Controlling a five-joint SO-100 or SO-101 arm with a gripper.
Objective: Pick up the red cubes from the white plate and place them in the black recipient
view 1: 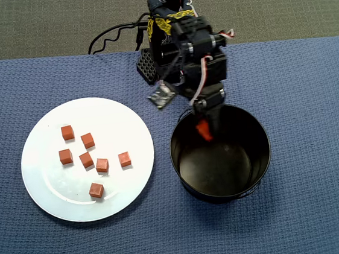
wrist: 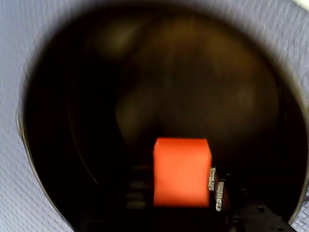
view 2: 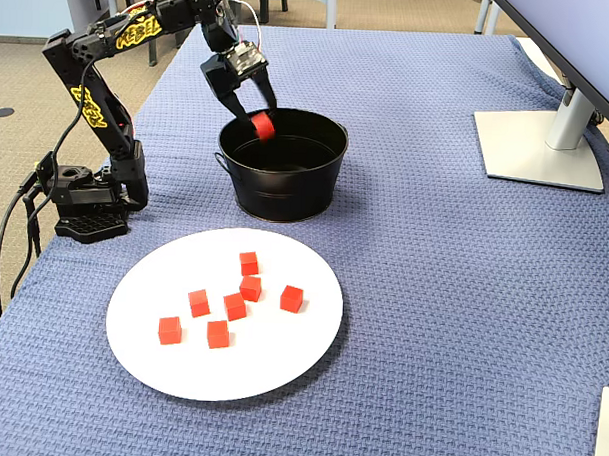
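**A:** So where's it at? From the overhead view I count seven cubes on the plate point(view 1: 41, 177), and the gripper point(view 1: 205, 129) is over the far side of the pot point(view 1: 248, 182) with one more cube point(view 1: 203, 131) pinched in it. Pot floor looks bare to me, no cubes down there that I can see.

**B:** Wrist view agrees. One cube point(wrist: 182, 172) fills the lower middle, clamped between the dark fingers, and behind it is just the blurry dark inside of the pot point(wrist: 43, 159). Nothing else red in there.

**A:** Fixed view: gripper point(view 2: 262, 124) closed on that cube point(view 2: 262, 126), sitting just above the pot's point(view 2: 286, 192) rim on the arm's side. Seven cubes on the plate point(view 2: 289, 373) again, spread around its middle.

**B:** So eight cubes total, one plate, one pot. I'd guess this is the first delivery, not dropped yet, seven trips left after it.
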